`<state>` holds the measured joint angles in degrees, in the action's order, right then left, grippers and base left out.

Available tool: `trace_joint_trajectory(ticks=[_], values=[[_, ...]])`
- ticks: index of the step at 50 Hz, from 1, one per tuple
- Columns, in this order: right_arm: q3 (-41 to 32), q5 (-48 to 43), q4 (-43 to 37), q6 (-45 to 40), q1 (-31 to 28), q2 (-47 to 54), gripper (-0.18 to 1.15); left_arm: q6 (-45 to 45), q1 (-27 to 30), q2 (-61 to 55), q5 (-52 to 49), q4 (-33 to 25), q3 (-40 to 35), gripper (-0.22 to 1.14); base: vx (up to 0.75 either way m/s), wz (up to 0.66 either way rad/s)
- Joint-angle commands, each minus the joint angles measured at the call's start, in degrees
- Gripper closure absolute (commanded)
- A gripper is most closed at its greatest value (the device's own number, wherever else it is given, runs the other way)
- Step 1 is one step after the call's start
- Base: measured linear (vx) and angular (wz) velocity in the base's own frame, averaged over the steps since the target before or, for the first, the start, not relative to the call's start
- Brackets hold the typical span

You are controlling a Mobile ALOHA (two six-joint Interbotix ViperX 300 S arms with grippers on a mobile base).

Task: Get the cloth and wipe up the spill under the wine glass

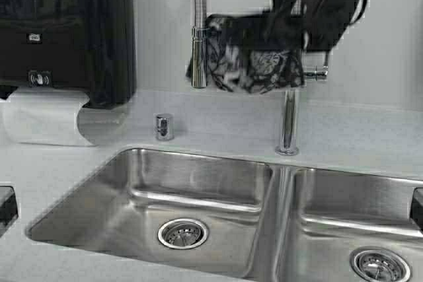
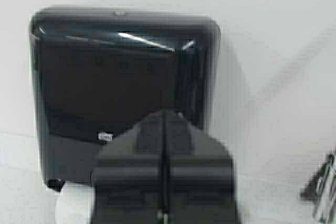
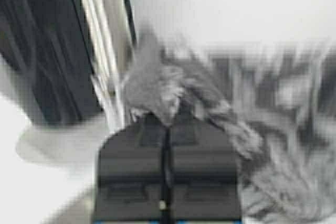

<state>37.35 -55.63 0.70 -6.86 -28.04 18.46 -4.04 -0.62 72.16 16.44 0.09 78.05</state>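
Note:
The cloth (image 1: 254, 57), dark with a white-grey floral pattern, hangs draped over the faucet arm behind the sink. My right gripper (image 1: 296, 28) reaches in from the upper right and sits at the cloth's top edge. In the right wrist view the right gripper (image 3: 167, 121) is shut, with a fold of the cloth (image 3: 157, 90) pinched at its tips. My left gripper (image 2: 166, 116) is shut and empty, facing the black towel dispenser (image 2: 105, 77); it does not show in the high view. The wine glass and the spill are out of view.
A double steel sink (image 1: 198, 183) lies in front, with the faucet post (image 1: 289, 123) and the hanging spray head (image 1: 199, 51) behind it. The dispenser (image 1: 59, 24) with a paper roll (image 1: 43, 117) is at the back left. A small chrome knob (image 1: 164, 126) stands on the counter.

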Motion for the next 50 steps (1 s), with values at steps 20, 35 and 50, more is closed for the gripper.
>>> trace_joint_trajectory(ticks=[20, 35, 50], values=[[-9.23, 11.34, 3.6, 2.81, -0.35, -22.24, 0.91, -0.18, 0.09, -0.26, 0.0, -0.09, -0.44, 0.89, -0.08, -0.01], [-9.14, 19.34, 4.75, 2.9, -4.22, -32.26, 0.91, -0.26, 0.09, 0.97, -0.18, -0.26, -0.26, 0.89, -0.1, 0.0], [-2.9, 23.64, 5.36, 2.81, -7.29, -36.74, 0.91, -0.35, 0.09, 1.32, -0.53, -0.79, -0.18, 0.89, -0.09, 0.05]])
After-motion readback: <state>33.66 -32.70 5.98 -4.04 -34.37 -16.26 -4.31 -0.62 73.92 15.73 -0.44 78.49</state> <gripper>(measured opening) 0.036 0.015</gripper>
